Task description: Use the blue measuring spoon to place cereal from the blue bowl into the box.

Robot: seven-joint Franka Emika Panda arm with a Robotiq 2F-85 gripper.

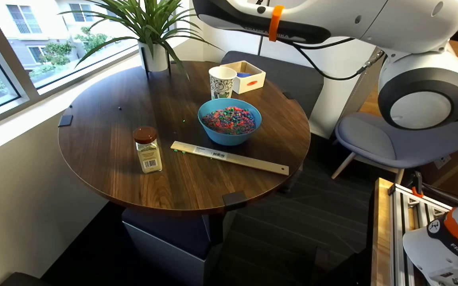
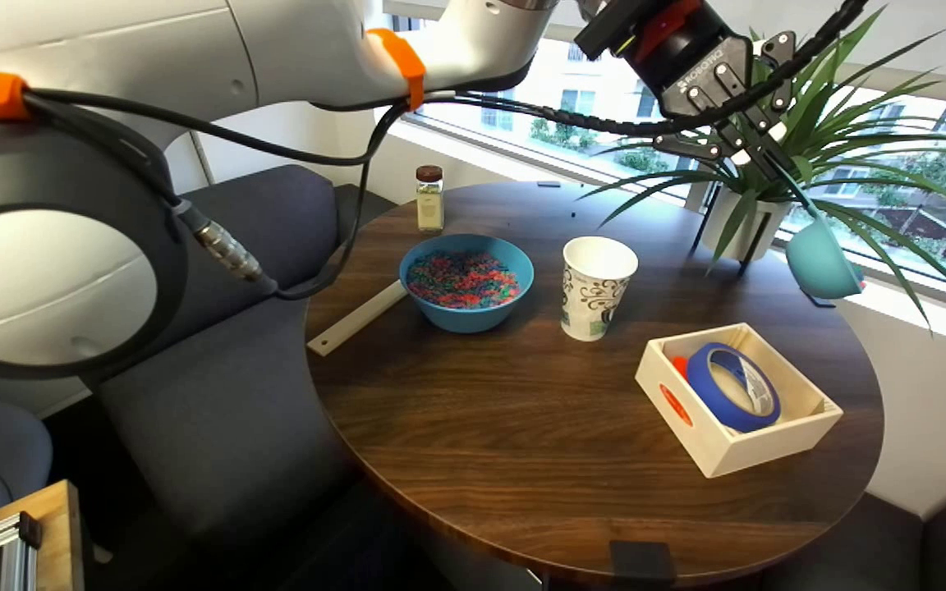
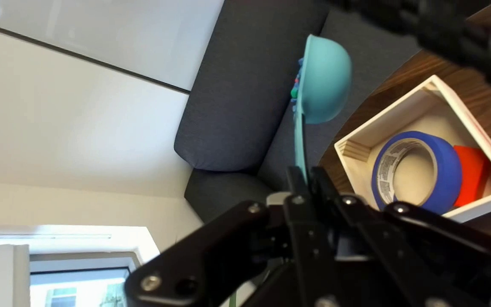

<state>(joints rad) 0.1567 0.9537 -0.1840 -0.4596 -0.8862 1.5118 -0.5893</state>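
Wrist view: a loaded blue measuring spoon (image 3: 327, 81), not clearly over the box (image 2: 777, 445)

The tool (image 3: 307, 177) is drawn narrow on the spoon's thin handle. Bits of cereal (image 3: 295, 91) show along the spoon's rim; a far larger heap lies in the blue bowl (image 1: 229, 139) on the table (image 1: 101, 159).

Early spilling looks the likeliest trouble. In an exterior view the scoop (image 2: 822, 261) slants downward, a reddish fleck at its lip, so a jolt or a roll of the wrist could shed pieces. Poor aim comes next: the wrist view shows a dark seat (image 3: 237, 98) behind the scoop and the box to one side, so tipping here might miss it. A roll of blue tape (image 2: 707, 398) takes up much of the box, and pieces landing on it could bounce over the low walls. The slim handle might also twist in the grip.

The scoop's mouth is seen at best edge-on, so its fill cannot be judged; nor can its true height over the box. A red item (image 3: 469, 170) in the box is partly covered and hard to identify. Where the arm (image 1: 340, 18) crosses the top of an exterior view, tool and spoon are out of sight.
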